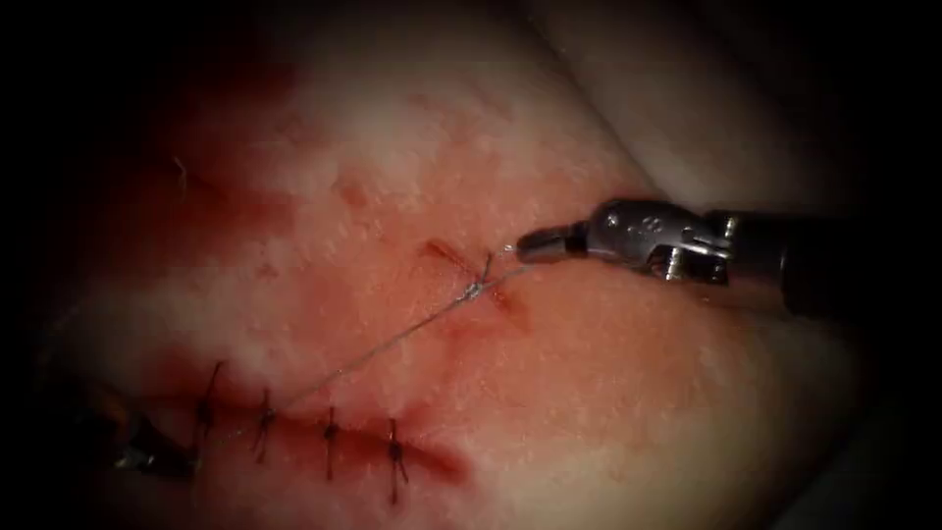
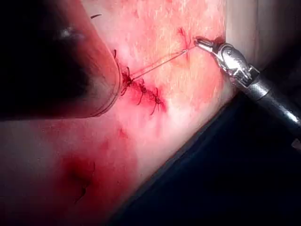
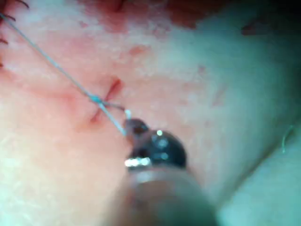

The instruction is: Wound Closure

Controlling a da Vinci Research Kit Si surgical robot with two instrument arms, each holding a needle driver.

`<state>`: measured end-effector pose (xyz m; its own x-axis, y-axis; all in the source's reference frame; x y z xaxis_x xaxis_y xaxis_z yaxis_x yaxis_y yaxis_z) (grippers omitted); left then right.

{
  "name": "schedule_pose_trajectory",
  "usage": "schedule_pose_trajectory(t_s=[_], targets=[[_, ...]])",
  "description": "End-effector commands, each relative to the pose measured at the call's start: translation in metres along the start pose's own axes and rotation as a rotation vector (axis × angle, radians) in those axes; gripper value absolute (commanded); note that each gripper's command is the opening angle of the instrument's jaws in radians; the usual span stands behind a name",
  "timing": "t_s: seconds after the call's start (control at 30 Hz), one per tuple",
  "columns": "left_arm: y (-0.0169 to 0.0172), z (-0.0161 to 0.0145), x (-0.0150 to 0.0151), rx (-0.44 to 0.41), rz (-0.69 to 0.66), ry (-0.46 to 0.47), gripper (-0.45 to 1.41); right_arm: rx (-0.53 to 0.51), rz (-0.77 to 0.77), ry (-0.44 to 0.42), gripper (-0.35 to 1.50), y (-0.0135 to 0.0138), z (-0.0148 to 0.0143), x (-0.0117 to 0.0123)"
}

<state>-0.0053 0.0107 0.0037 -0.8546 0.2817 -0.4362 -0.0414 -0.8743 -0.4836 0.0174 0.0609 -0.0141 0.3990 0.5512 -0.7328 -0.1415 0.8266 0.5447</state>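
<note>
Right end effector (image 1: 525, 244) comes in over the tissue (image 1: 608, 393), jaws clenched on the thread (image 1: 392, 340), just right of a short cut (image 1: 471, 280) near the middle of the tissue. Same grip is visible in the right wrist view: right end effector (image 3: 128, 126) pinches the thread (image 3: 56, 66) right beside the small cut (image 3: 106, 101).

A knot (image 1: 476, 290) sits on that cut, touching the tissue. A short thread tail sticks up from it. From the knot the thread runs taut, diagonally, toward the tissue's lower left edge.

Left end effector (image 1: 147, 453) sits at the lower left edge of the tissue, at the left end of the long cut (image 1: 324, 437). It is in shadow; can't tell whether its jaws are open or closed, or what it holds. The thread line heads that way, but its end is lost near the stitches.

Long cut already carries four stitches (image 1: 331, 432) crossing it, dark thread, ends standing up. Red fluid (image 1: 226, 226) stains the tissue around both cuts, heaviest on the left side.

Left wrist view: right end effector (image 2: 200, 42) on the thread (image 2: 155, 63), stitched cut (image 2: 141, 89) beside the left arm's shaft (image 2: 56, 61).

Can't make out the needle.
</note>
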Motion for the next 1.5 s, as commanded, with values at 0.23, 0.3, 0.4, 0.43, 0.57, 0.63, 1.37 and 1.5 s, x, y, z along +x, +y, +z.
schedule_pose_trajectory(t_s=[0.23, 0.3, 0.4, 0.43, 0.57, 0.63, 1.37, 1.5], targets=[[0.0016, 0.0003, 0.0, 0.0, -0.002, -0.001, -0.35, -0.105, 0.018, 0.011, -0.35, 0.002, -0.0001, -0.0002], [0.0019, 0.0003, 0.0001, -0.002, -0.001, 0.002, -0.35, -0.14, 0.019, 0.014, -0.35, 0.0027, -0.0008, -0.0004], [0.0022, 0.0005, 0.0001, -0.003, 0.0, 0.001, -0.35, -0.175, 0.019, 0.016, -0.35, 0.0033, -0.0016, -0.0007], [0.0023, 0.0006, 0.0001, -0.006, 0.001, 0.001, -0.35, -0.184, 0.023, 0.017, -0.35, 0.0035, -0.0018, -0.0007], [0.0025, 0.0009, -0.0004, -0.006, -0.001, 0.0, -0.35, -0.204, 0.019, 0.008, -0.35, 0.0035, -0.0018, -0.0011], [0.0026, 0.0009, -0.0007, -0.009, -0.005, 0.0, -0.35, -0.205, 0.018, 0.007, -0.35, 0.0034, -0.0017, -0.0011], [-0.0071, -0.0113, 0.0132, 0.109, 0.027, 0.108, -0.35, -0.472, 0.139, 0.153, 1.41, 0.0017, -0.0052, 0.0044], [-0.0099, -0.0122, 0.0165, 0.121, 0.045, 0.123, -0.35, -0.53, 0.178, 0.152, 1.41, 0.0005, -0.0064, 0.0053]])
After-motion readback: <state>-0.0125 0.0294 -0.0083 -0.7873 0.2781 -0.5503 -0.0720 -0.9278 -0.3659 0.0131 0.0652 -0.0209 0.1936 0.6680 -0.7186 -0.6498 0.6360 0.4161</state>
